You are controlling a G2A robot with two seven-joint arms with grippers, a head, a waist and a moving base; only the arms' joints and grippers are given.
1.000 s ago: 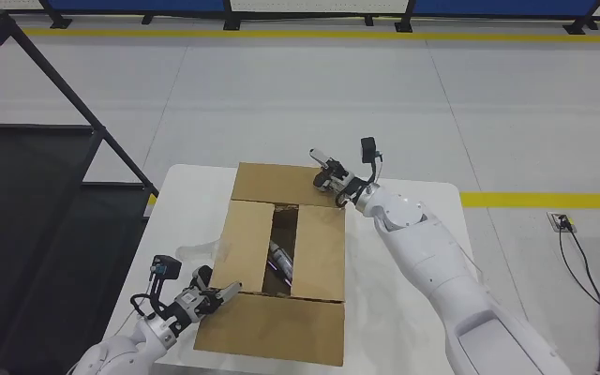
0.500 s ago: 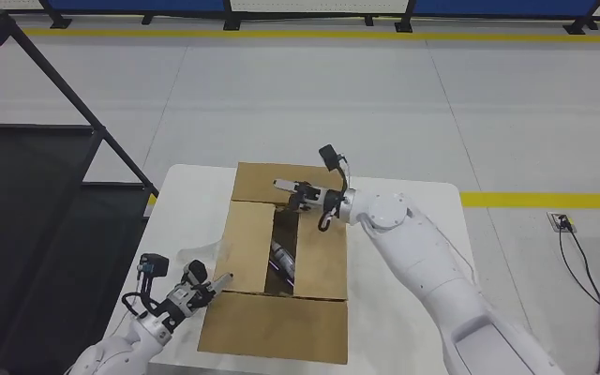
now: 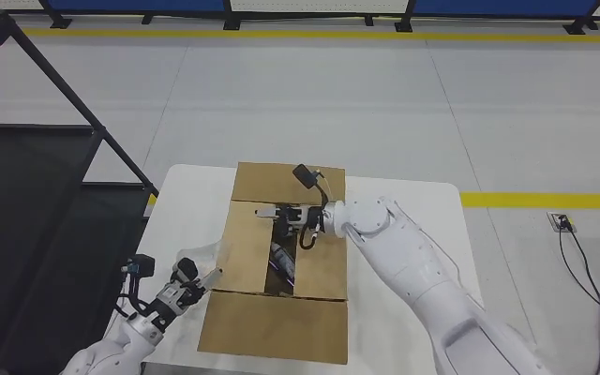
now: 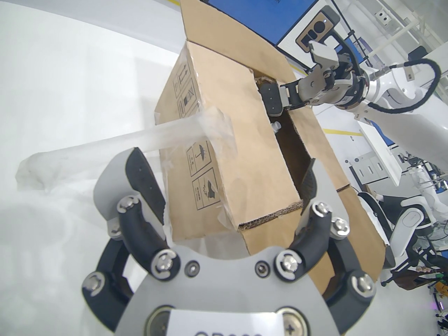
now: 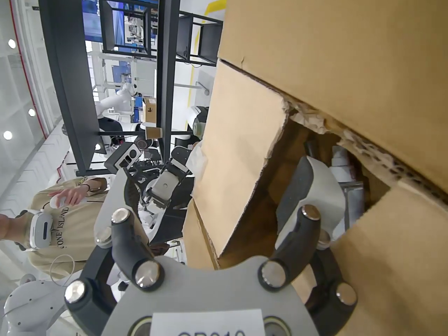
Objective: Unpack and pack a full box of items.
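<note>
A brown cardboard box [image 3: 319, 253] stands in the middle of the white table, its two long top flaps lying nearly flat with a narrow gap between them. In the gap lies a bottle-like item [image 3: 281, 261]; a white bottle [image 5: 341, 162] shows inside. My right gripper [image 3: 279, 214] is open at the gap's far end, one finger [image 5: 309, 183] inside the box and the other outside the left flap [image 5: 241, 141]. My left gripper [image 3: 199, 281] is open just off the box's near left corner [image 4: 245, 190]. A strip of clear tape [image 4: 115, 141] hangs off the middle of the box's left side.
A black metal rack [image 3: 56, 187] stands close to the table's left side. Bare table top [image 3: 403, 300] lies to the right of the box, and a narrower strip [image 3: 187, 206] to its left. The near end flap [image 3: 272, 328] reaches the table's front.
My right gripper has swung from the box's far right corner leftward and down to the gap between the flaps. My left gripper has drawn back from the near flap, toward the table's left side.
</note>
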